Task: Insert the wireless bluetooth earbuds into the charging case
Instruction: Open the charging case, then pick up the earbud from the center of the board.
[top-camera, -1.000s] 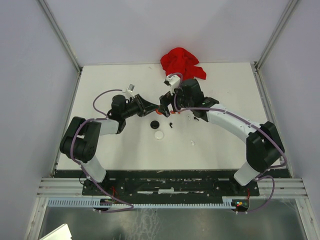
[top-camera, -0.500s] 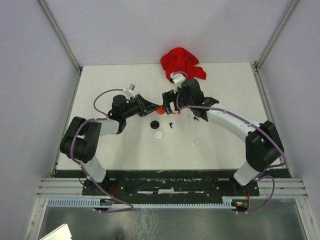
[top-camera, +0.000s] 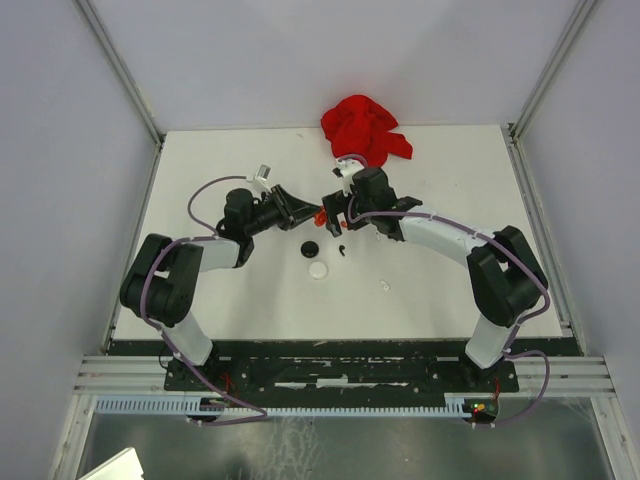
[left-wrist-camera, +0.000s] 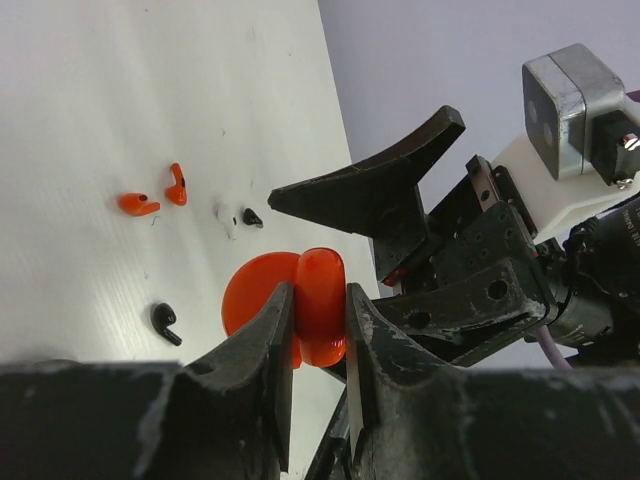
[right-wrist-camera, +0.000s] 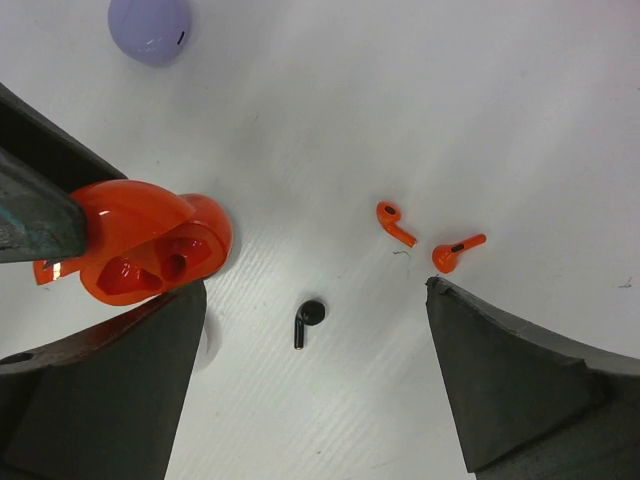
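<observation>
My left gripper (left-wrist-camera: 318, 292) is shut on the orange-red charging case (left-wrist-camera: 320, 318), held off the table with its lid (left-wrist-camera: 250, 290) open. In the right wrist view the case (right-wrist-camera: 150, 245) shows two empty cavities. My right gripper (right-wrist-camera: 315, 288) is open and empty, just right of the case, above the table. Two orange-red earbuds (right-wrist-camera: 396, 223) (right-wrist-camera: 455, 250) and a black earbud (right-wrist-camera: 308, 318) lie on the table below it. In the top view the grippers (top-camera: 313, 214) (top-camera: 336, 213) meet around the case (top-camera: 319, 213).
A lilac case (right-wrist-camera: 150, 25) lies farther off. A black disc (top-camera: 310, 249) and a white disc (top-camera: 318, 269) lie near the middle. A red cloth (top-camera: 365, 127) is bunched at the back edge. A white bud (left-wrist-camera: 228, 218) and a small black bud (left-wrist-camera: 252, 216) lie together.
My right arm has drawn in toward the middle and its wrist has turned; its gripper has come down, still open. My left gripper still holds the case and has barely moved.
</observation>
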